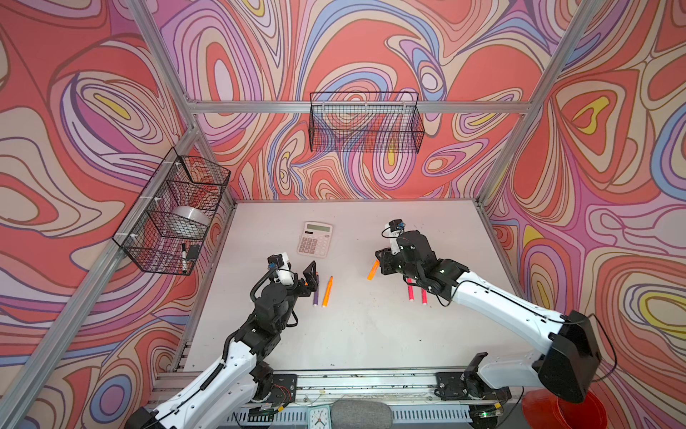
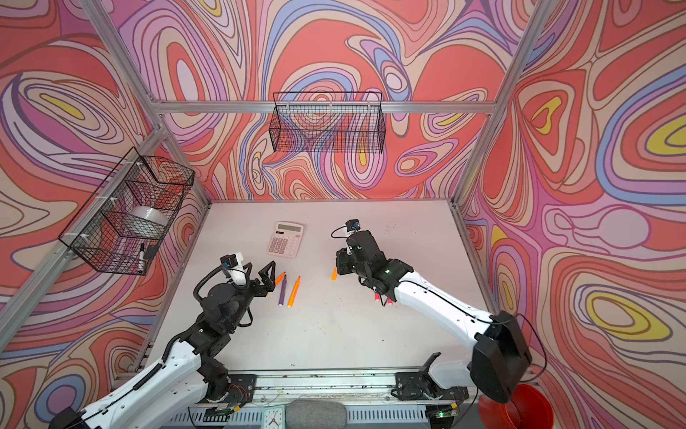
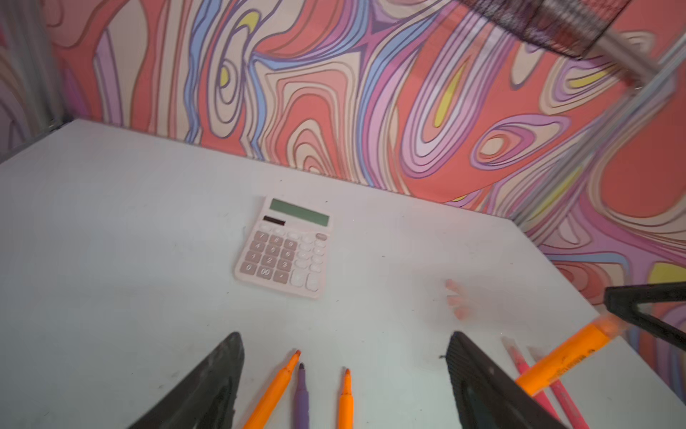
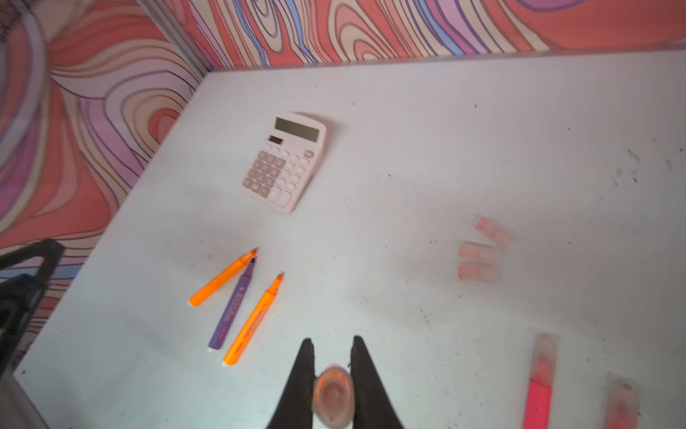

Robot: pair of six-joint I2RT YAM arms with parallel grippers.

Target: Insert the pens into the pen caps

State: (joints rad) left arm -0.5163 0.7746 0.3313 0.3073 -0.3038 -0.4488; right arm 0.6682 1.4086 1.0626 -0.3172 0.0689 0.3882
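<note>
The table is matt white, scuffed and dark-specked. The calculator, above centre, is smooth pale-pink plastic. Orange pens are smooth plastic; pen caps frosted, translucent. Wire baskets, upper frame, are black metal mesh.

This is a lab robot cell; an aluminium frame boxes me in, with swirl-printed panels left, far and right. My arms are bolted to a rail at the near edge of the table; wire baskets hang on the frame.
</note>
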